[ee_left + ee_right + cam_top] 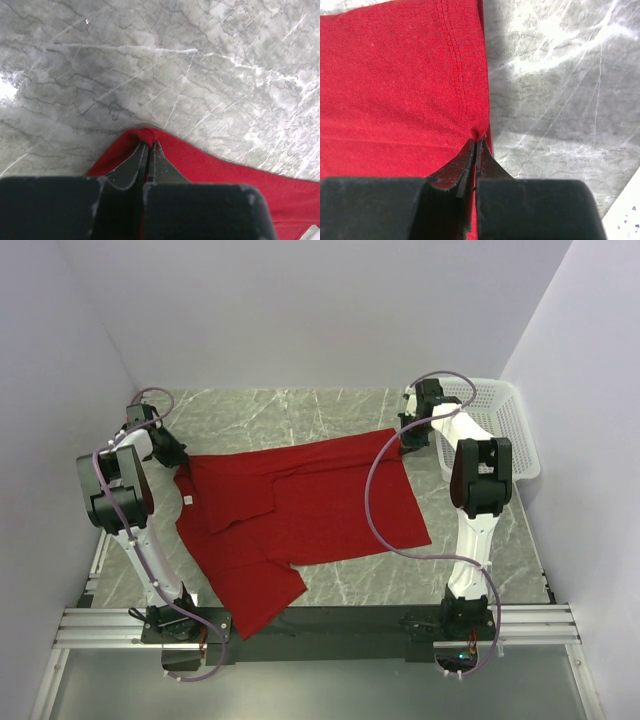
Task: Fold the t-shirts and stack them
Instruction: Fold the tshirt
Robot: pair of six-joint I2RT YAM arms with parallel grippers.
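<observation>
One deep red t-shirt (300, 510) lies spread on the marble table, partly folded over itself, with a small white neck tag (187, 499) near its left side. My left gripper (172, 453) is shut on the shirt's far left corner; the left wrist view shows the cloth (210, 165) pinched between the closed fingertips (148, 145). My right gripper (408, 432) is shut on the shirt's far right corner, and the right wrist view shows the hemmed edge (465, 75) pinched at the fingertips (476, 140).
A white mesh basket (500, 420) stands at the far right against the wall, just behind the right arm. White walls close in the table on three sides. The shirt's lower part hangs toward the table's near edge (330, 612).
</observation>
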